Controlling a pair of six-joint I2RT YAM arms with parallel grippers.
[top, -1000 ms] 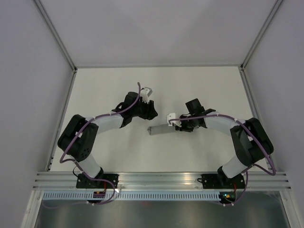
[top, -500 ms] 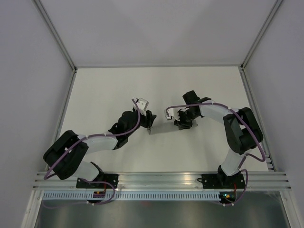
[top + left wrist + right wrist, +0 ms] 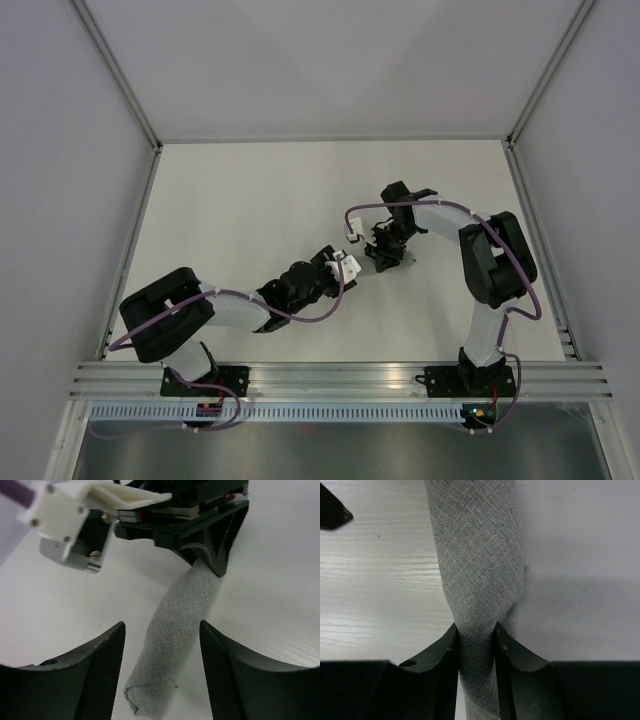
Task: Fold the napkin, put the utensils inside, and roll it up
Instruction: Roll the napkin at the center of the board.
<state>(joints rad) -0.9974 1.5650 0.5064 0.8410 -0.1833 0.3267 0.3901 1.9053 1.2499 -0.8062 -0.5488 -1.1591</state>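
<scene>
- Napkin (image 3: 175, 640) lies on the table (image 3: 230, 200) as a tight roll; no fork shows, probably inside.
- Rolling looks nearly done; next comes a release that doesn't unroll it.
- Right gripper (image 3: 476, 635) pinches one end of the napkin.
- Left gripper (image 3: 161, 626) hovers, jaws apart above the other end, holding nothing.

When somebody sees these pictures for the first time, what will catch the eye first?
A grey napkin, rolled into a tight tube, is near the middle of the white table. The right tool pinches one end of it. The left tool hovers open above the other end, not touching it.
</scene>
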